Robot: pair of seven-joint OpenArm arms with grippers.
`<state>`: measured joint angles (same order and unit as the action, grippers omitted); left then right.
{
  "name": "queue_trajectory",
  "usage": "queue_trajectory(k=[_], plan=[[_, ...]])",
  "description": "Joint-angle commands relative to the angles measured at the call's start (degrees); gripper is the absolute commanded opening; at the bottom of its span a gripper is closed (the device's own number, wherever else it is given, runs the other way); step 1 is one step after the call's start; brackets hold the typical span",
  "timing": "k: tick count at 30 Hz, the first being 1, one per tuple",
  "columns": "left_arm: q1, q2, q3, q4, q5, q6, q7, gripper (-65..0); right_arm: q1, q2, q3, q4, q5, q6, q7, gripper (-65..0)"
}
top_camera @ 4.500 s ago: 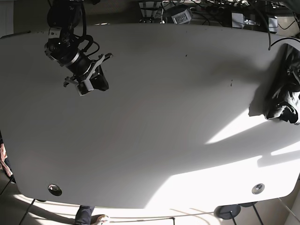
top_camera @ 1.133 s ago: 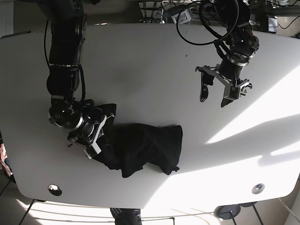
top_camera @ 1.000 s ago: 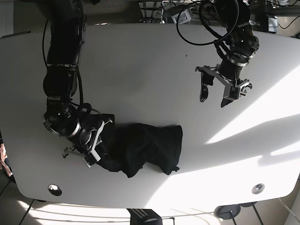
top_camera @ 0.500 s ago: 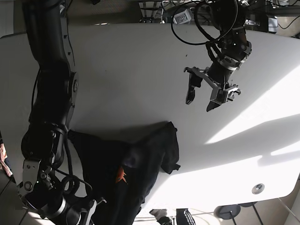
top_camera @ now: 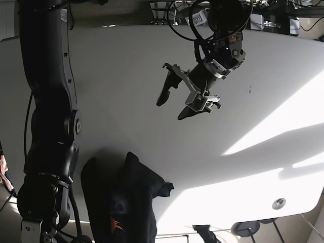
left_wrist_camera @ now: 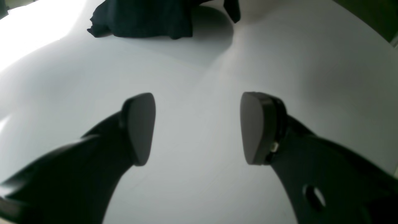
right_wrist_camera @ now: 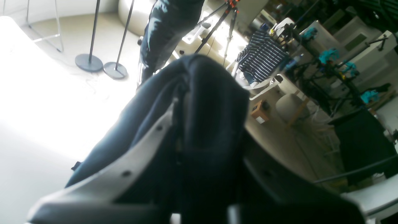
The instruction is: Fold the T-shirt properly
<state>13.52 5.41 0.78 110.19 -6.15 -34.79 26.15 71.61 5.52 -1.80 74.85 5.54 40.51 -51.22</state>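
T-shirt [top_camera: 126, 202] with unreadable orange mark hangs pinched in right tool [right_wrist_camera: 186, 130]; left tool [top_camera: 174, 101] spread above table [top_camera: 126, 76]

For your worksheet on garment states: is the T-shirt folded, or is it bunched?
Bunched. The T-shirt hangs crumpled from the right gripper, with no flat layers; the left gripper is open above the table.

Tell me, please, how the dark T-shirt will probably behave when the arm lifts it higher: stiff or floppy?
Probably floppy: the T-shirt hangs in loose folds and drapes over the right gripper. It likely slides easily, as its far end lies bunched on the smooth table. The left gripper is open, apart from it.
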Motion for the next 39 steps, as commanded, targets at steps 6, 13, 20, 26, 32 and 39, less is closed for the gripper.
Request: queue_trajectory(k=[6,13,20,26,32,39], plan=[[-2.13,0.08,-0.64,2.03,-1.28,-0.16,-1.84,-26.0,3.19,-1.17,-1.49,2.91,1.80,-0.51,3.00,-63.3],[-3.98,-0.35,-10.40,3.61,-1.36,-0.42,-1.76,-26.0,3.19,-7.85,-1.49,6.78,1.80,-0.51,2.91,-63.3],[-6.35,-3.26,-19.11,3.00,-1.28,-0.34,-1.67,-26.0,3.19,-10.84,-1.58,6.95,1.71,-0.51,2.91,-63.3],[-6.09,-3.87,-21.66,1.85,-1.28,-0.42,-1.49,-25.8,3.19,-10.84,-1.58,6.78,1.71,-0.51,2.91,-63.3],[-5.91,-3.87,-22.36,0.09,-1.28,-0.60,-1.49,-25.8,3.19,-10.84,-1.58,6.69,1.62,-0.51,2.91,-63.3],[-6.35,-3.87,-21.39,-7.29,-3.56,-0.69,-1.76,-25.8,3.19,-10.84,-1.58,6.78,1.45,-0.51,2.91,-63.3]])
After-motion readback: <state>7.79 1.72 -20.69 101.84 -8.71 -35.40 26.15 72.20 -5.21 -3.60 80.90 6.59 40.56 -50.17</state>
